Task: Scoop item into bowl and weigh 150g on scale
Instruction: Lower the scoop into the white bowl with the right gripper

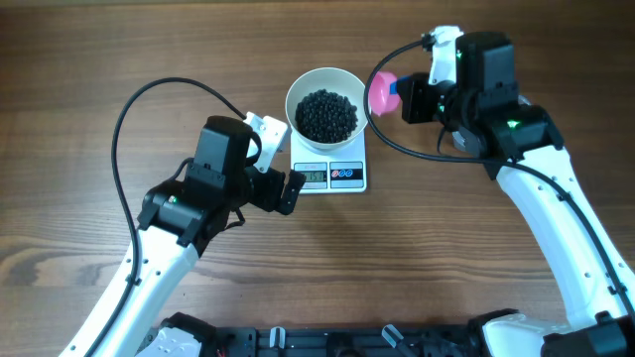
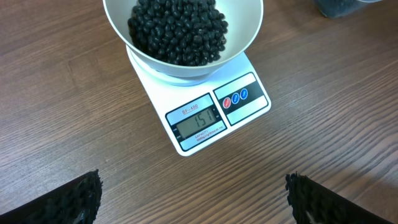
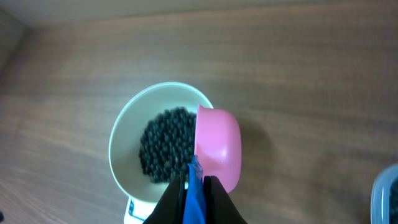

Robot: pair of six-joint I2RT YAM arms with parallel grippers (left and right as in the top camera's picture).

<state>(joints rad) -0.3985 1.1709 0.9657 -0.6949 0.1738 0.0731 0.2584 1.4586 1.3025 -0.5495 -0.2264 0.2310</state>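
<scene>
- On scale (image 2: 205,111), bowl (image 2: 246,36) holds beans (image 2: 177,28); display reads 151
- Right gripper (image 3: 196,186) clamps scoop (image 3: 217,146) by bowl rim; left gripper (image 1: 281,164) wide, empty
- Weighing near done; next: tip scoop into bowl, spill nothing

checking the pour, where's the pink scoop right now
In the overhead view the pink scoop hangs at the right rim of the bowl, held in the right arm's jaws.
</scene>
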